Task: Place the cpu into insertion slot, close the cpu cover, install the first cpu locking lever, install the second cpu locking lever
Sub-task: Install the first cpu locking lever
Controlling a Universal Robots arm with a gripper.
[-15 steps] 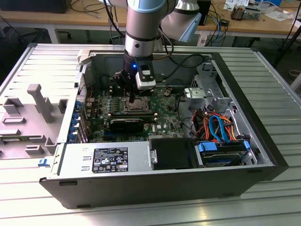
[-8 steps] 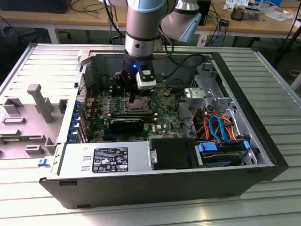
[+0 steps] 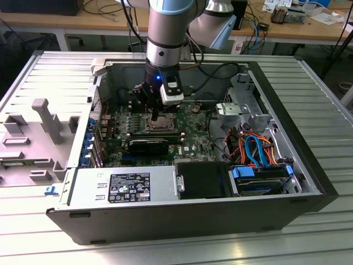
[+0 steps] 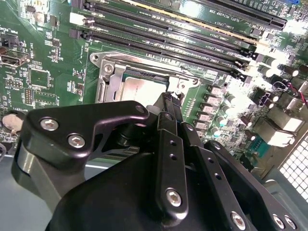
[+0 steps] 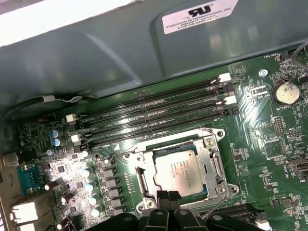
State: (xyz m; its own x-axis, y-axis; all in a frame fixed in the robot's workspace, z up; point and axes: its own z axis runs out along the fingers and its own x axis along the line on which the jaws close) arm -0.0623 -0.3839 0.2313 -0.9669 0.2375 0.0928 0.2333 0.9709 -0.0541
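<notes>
One black gripper (image 4: 168, 103) hangs at the near edge of the socket, its fingertips (image 5: 166, 196) drawn together into a narrow point with nothing between them, just above or touching the socket frame; contact cannot be judged. Right in front of them, the cpu (image 5: 182, 171), a small flat square chip with a dull silver-grey top, already lies in the insertion slot (image 4: 144, 84), the dark-framed square socket on the green circuit board (image 5: 269, 144). The cpu cover (image 5: 214, 166), a thin silvery metal frame with a square window, appears folded down around the chip. A thin wire locking lever (image 5: 219, 204) seems to stand loose at the socket's corner. The risk, as I judge it: fingertips this close could slip off a springy lever, scrape the chip, or strike nearby board components. Beyond lie the long black memory slots (image 5: 154, 108), then the grey case wall (image 5: 120, 53).
</notes>
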